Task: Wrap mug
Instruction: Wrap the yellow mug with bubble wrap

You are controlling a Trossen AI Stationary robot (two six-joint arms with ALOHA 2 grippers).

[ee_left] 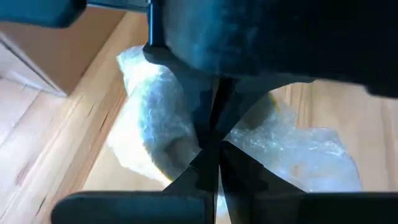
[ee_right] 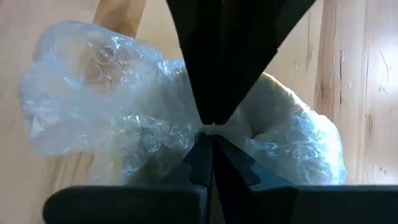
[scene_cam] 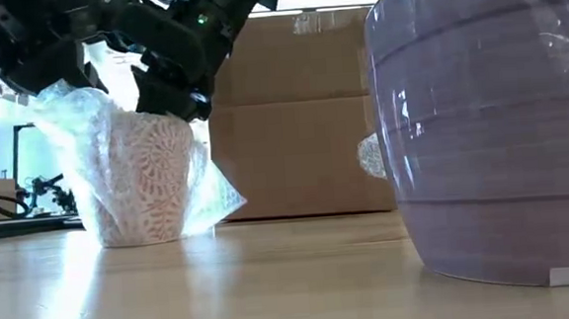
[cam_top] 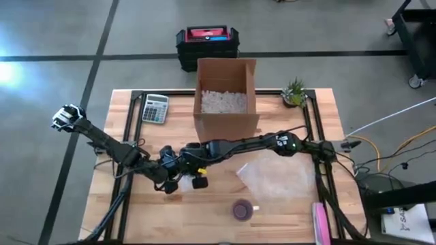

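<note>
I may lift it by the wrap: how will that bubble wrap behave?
The bubble wrap looks floppy: it bunches loosely around the mug. Lifted by it, the mug would probably slip out. Both the left gripper and right gripper pinch it.

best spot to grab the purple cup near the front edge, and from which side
Judging by its pose, grip the purple cup across its rim from straight above, one finger inside, one outside: it stands upright and open-topped with bare table around it. Its walls flare upward in the low view, so a side pinch might slip.
</note>
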